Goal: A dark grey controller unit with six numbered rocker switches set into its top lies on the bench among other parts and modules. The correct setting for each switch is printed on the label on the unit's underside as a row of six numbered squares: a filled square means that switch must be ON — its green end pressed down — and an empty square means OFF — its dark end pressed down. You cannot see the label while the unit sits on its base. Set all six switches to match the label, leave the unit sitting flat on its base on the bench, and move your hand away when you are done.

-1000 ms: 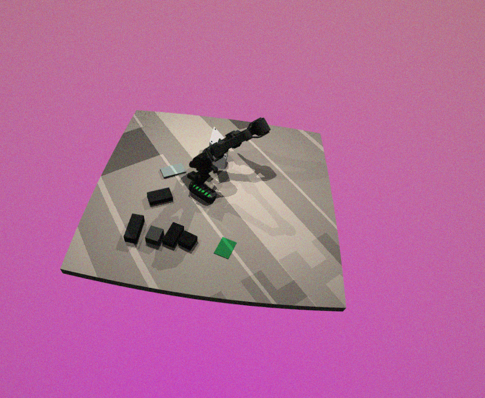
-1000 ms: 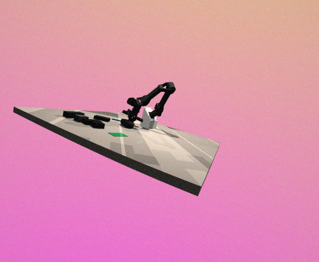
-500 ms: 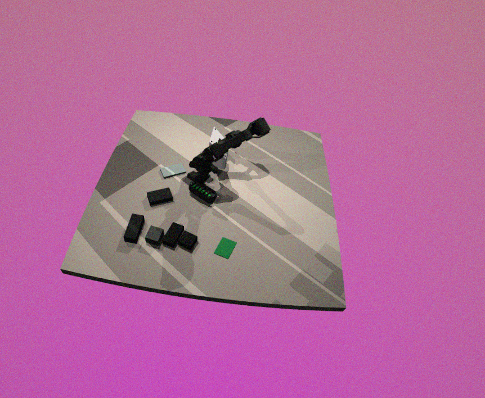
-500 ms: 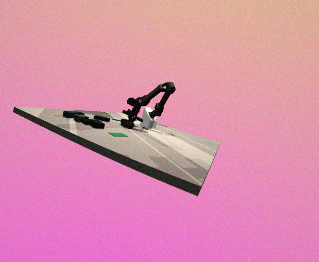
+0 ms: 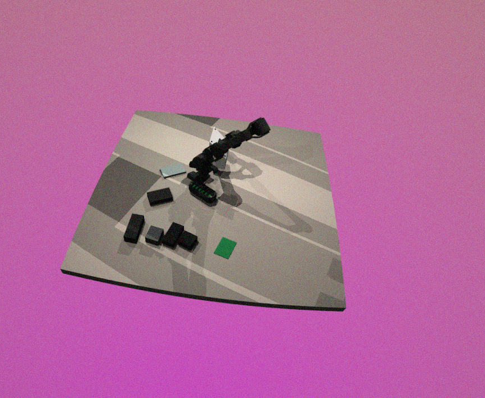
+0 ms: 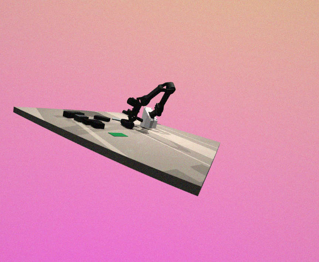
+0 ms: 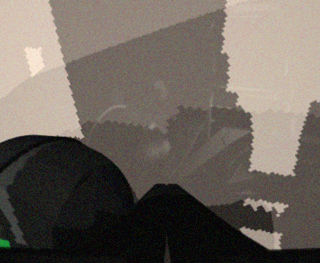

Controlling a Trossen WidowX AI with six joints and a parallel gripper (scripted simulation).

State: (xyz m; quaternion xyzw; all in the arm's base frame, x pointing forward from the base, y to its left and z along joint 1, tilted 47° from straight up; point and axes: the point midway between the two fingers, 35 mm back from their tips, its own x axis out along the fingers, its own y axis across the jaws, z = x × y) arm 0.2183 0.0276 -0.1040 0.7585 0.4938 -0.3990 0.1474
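Observation:
The dark controller unit point(image 5: 206, 198) point(image 6: 126, 124) point(image 7: 85, 186) has rounded ends and lies on the bench in front of the arm's base. Its green switches face up in the top view, but their single settings and whether the base is quite flat are too small to tell. Its label is not visible. My gripper point(image 7: 165, 195) is shut and empty, low at the far side of the unit. The unit's rounded end shows just left of my fingertips in the wrist view, with a green switch at the left edge. I cannot tell whether they touch.
A pale flat plate point(image 5: 173, 171) and a black block point(image 5: 160, 196) point(image 6: 101, 118) lie left of the unit. A tall black block point(image 5: 134, 228), a grey block point(image 5: 154, 235) and two more dark blocks stand nearer the front edge. A green square point(image 5: 225, 248) point(image 6: 117, 134) lies right of them.

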